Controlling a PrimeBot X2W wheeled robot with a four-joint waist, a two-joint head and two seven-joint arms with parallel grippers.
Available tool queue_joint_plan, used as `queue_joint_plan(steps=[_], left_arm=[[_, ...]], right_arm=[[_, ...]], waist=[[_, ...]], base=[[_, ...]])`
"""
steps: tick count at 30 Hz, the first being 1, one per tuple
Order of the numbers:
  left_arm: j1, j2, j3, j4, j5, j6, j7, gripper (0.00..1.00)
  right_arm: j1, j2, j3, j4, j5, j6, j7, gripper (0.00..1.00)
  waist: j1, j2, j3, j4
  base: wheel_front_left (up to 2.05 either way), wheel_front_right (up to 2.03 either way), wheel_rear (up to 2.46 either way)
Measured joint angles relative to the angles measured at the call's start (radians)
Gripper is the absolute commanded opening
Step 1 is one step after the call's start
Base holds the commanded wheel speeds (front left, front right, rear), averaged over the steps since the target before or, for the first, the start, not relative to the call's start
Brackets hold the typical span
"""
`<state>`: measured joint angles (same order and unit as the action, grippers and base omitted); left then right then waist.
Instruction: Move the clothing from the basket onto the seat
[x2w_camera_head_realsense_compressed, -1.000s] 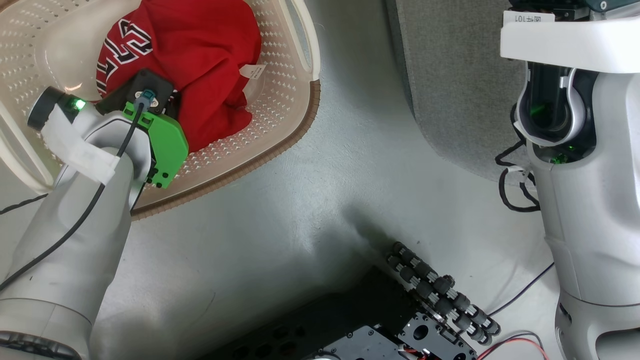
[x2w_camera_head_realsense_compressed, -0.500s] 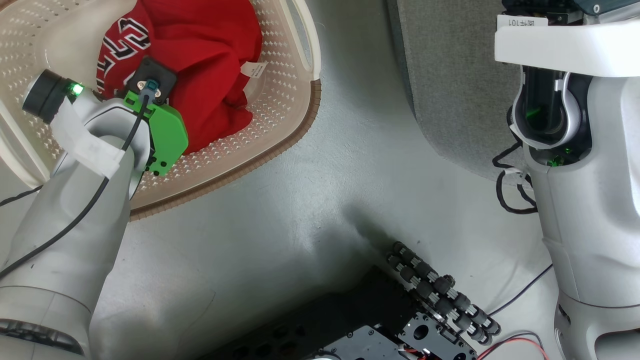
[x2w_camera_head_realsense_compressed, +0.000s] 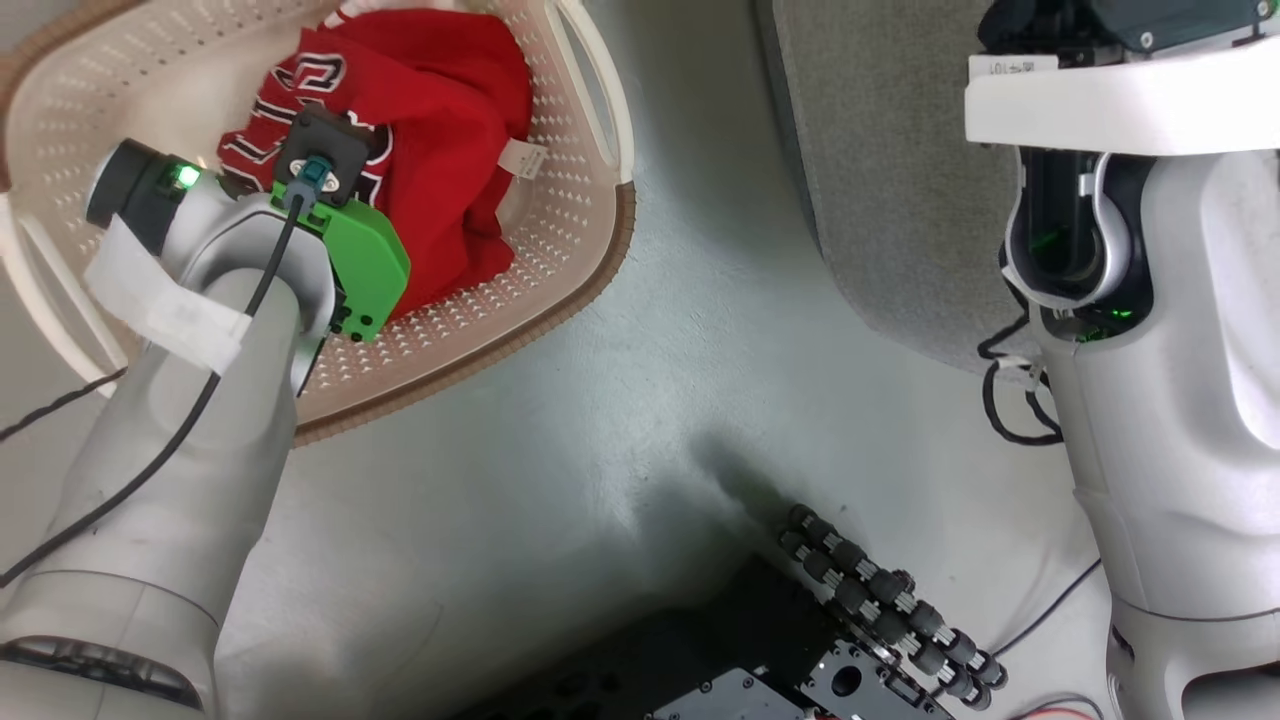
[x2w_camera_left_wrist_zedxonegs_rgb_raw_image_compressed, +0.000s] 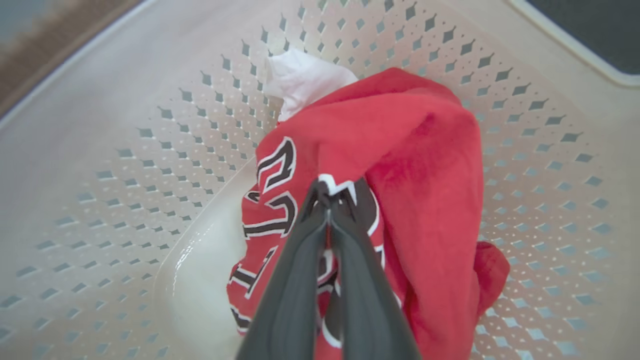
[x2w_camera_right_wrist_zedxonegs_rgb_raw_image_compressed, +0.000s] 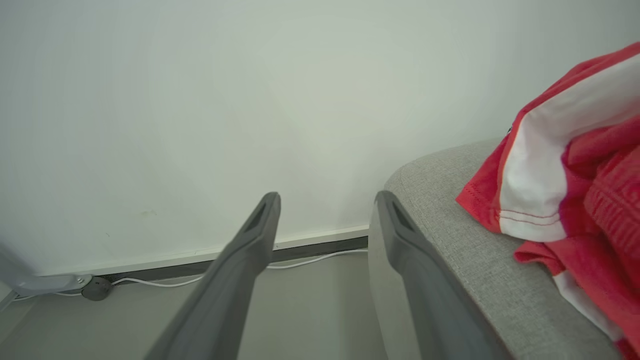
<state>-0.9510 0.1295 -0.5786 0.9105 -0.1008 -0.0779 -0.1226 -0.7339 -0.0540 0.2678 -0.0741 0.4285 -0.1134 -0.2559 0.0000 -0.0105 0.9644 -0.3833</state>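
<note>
Fingers of our left gripper (x2w_camera_left_wrist_zedxonegs_rgb_raw_image_compressed: 327, 196) are clenched tip to tip on the red jersey (x2w_camera_left_wrist_zedxonegs_rgb_raw_image_compressed: 425, 165), pinching a fold right at its black, white-edged lettering. The jersey lies bunched inside the basket (x2w_camera_left_wrist_zedxonegs_rgb_raw_image_compressed: 150, 125), a cream perforated tub with a brown rim, and rests against its bottom and one perforated wall. A bit of white cloth (x2w_camera_left_wrist_zedxonegs_rgb_raw_image_compressed: 305, 80) pokes out at the jersey's far end.

From the head view we see our left forearm (x2w_camera_head_realsense_compressed: 190, 430) reaching down into the basket, with the green wrist housing (x2w_camera_head_realsense_compressed: 365, 265) above the crumpled red cloth. The basket stands on the pale floor (x2w_camera_head_realsense_compressed: 620, 400). The grey seat (x2w_camera_head_realsense_compressed: 880, 180) is to the basket's right, apart from it, with floor between.

Our right gripper (x2w_camera_right_wrist_zedxonegs_rgb_raw_image_compressed: 325, 200) is released, its fingers spread wide apart. It hangs in the air beside the seat's rounded edge and points toward a white wall (x2w_camera_right_wrist_zedxonegs_rgb_raw_image_compressed: 200, 100). On the seat, just right of that gripper, a second red garment (x2w_camera_right_wrist_zedxonegs_rgb_raw_image_compressed: 600, 200) with a broad white stripe lies draped on the grey upholstery. A white cable (x2w_camera_right_wrist_zedxonegs_rgb_raw_image_compressed: 310, 260) runs along the foot of the wall.
</note>
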Motion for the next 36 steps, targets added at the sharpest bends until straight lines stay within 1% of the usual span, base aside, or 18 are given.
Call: queue_joint_plan(steps=[4, 12, 18, 23, 26, 28, 36], left_arm=[[0.025, -0.011, 0.01, -0.002, -0.013, -0.001, -0.037, 0.0], [0.069, -0.047, 0.029, -0.034, -0.068, -0.006, -0.098, 0.0], [0.111, -0.067, 0.045, -0.074, -0.122, -0.019, -0.109, 0.0], [0.123, -0.073, 0.054, -0.102, -0.141, -0.02, -0.117, 0.0], [0.142, -0.078, 0.064, -0.12, -0.156, -0.021, -0.118, 0.0], [0.158, -0.08, 0.073, -0.134, -0.188, -0.025, -0.12, 0.0], [0.183, -0.085, 0.074, -0.183, -0.204, -0.028, -0.126, 0.0]], right_arm=[[0.027, 0.0, -0.007, 0.041, -0.019, 0.002, 0.0, 1.0], [0.085, 0.0, -0.026, 0.118, -0.077, 0.027, 0.0, 1.0], [0.141, -0.007, -0.042, 0.173, -0.113, 0.052, 0.0, 1.0], [0.172, -0.009, -0.051, 0.198, -0.123, 0.054, 0.0, 1.0], [0.195, -0.009, -0.057, 0.217, -0.124, 0.063, 0.0, 1.0], [0.211, -0.009, -0.061, 0.227, -0.131, 0.063, 0.0, 1.0], [0.273, -0.015, -0.079, 0.279, -0.137, 0.08, 0.0, 1.0]], waist=[[0.0, 0.0, -0.039, 0.01], [0.0, 0.0, -0.135, 0.04], [0.0, 0.0, -0.227, 0.081], [-0.0001, 0.0, -0.281, 0.107], [0.0, 0.0, -0.323, 0.127], [-0.0001, 0.0, -0.351, 0.139], [-0.0001, 0.0, -0.465, 0.185]], base=[[0.0, 0.0, 0.0], [0.0, 0.0, 0.0], [0.0, 0.0, 0.0], [0.0, 0.0, 0.0], [0.0, 0.0, 0.0], [0.0, 0.0, 0.0], [0.0, 0.0, 0.0]])
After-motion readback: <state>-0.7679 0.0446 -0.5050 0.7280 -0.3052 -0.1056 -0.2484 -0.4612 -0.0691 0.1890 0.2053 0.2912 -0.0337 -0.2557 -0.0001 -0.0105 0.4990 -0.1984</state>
